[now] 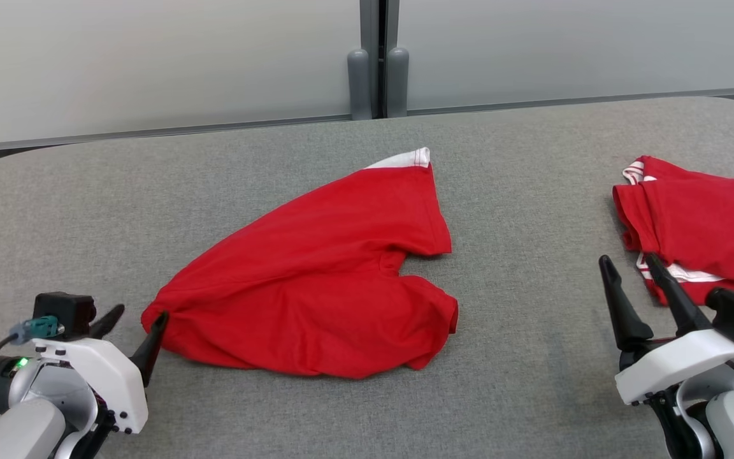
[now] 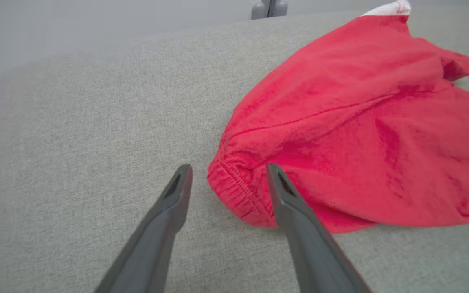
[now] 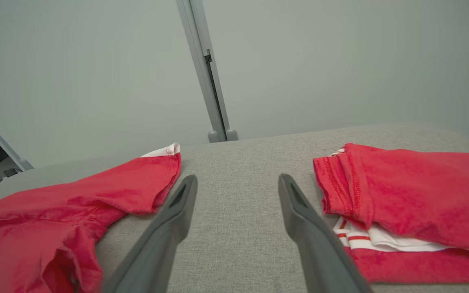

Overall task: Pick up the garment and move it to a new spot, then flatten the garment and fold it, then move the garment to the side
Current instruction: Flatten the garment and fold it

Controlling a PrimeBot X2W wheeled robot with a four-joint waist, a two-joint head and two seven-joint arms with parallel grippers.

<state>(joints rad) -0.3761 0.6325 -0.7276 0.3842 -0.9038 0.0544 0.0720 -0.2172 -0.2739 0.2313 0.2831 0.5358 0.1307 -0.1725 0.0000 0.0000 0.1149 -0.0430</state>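
the red garment [image 1: 316, 280] is seen lying in a loose, doubled-over heap near the middle of the grey padded table [image 1: 532, 370], not yet spread out. its long axis is set on a diagonal: it runs from a bunched, gathered corner [image 2: 234, 185] at the near left, up and away to a white-trimmed edge [image 1: 405, 158] at the far end. the narrow bunched end is pointed at the robot's left side, and a notch is formed on the right flank where two lobes of cloth meet.

the left gripper [image 1: 140, 312] is placed at that bunched corner with its jaws spread apart. in the left wrist view the gathered hem lies between the fingers, and the right-hand finger is seen over the cloth, but nothing is clamped. the right gripper [image 1: 627, 258] is held wide open and empty above bare table, well apart from the garment. a second red garment [image 1: 705, 223], folded with white striped trim showing, rests just beyond it at the right edge.

the step in hand is judged to be the start of flattening, since the cloth is down at a spot but is crumpled. for the next move, two separate corners or hems would need to be pinched and drawn apart, so that the doubled layers are opened. care would be needed that only one layer is caught.
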